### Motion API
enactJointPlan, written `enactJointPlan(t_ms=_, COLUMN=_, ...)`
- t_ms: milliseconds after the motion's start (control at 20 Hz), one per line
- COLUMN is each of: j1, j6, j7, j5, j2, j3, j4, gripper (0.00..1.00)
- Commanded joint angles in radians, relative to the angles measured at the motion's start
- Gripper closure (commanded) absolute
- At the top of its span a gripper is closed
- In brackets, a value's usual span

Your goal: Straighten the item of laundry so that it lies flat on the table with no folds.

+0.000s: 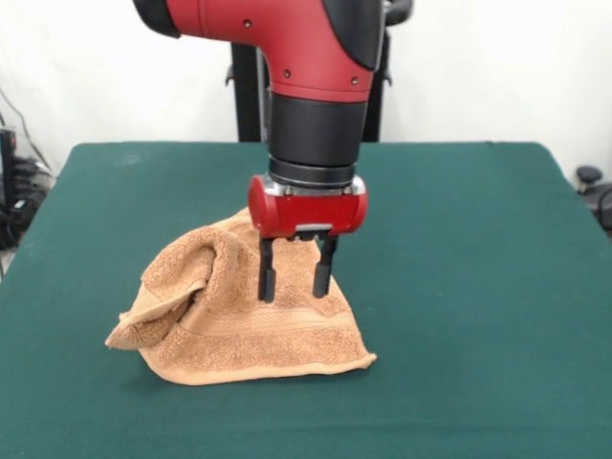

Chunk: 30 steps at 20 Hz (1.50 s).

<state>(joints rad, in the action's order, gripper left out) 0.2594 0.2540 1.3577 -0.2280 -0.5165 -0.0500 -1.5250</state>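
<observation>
The orange-tan towel [251, 337] lies crumpled on the green table [478, 239], left of the middle. Its left part is bunched into a raised, rolled fold, and its near edge with a woven band lies flatter. No tag shows. My gripper [295, 292] points down at a slight tilt over the towel's right part. It is open, with its two black fingers [267, 274] apart and towel showing in the gap. The tips are at or above the cloth, and I cannot tell if they touch it.
The red and black arm comes down from the top over the table's middle. The black pedestal [247, 91] stands behind the far edge. Cables and dark gear [17, 191] sit off the table's left side, and a dark object [593, 186] off the right.
</observation>
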Motion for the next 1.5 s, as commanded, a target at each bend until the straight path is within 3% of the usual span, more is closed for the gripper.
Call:
enactJointPlan(t_ms=50, j1=0.015, j6=0.101, j7=0.059, j5=-0.012, j2=0.072, j3=-0.099, j4=-0.028, gripper=0.0)
enactJointPlan(t_ms=450, j1=0.043, j6=0.119, j7=0.024, j5=-0.026, j2=0.119, j3=-0.113, j4=0.023, gripper=0.0)
enactJointPlan(t_ms=1100, j1=0.129, j6=0.08, j7=-0.032, j5=-0.089, j2=0.152, j3=-0.153, j4=0.001, gripper=0.0)
enactJointPlan(t_ms=1500, j1=0.181, j6=0.18, j7=-0.095, j5=-0.122, j2=0.112, j3=-0.181, j4=0.015, gripper=0.0)
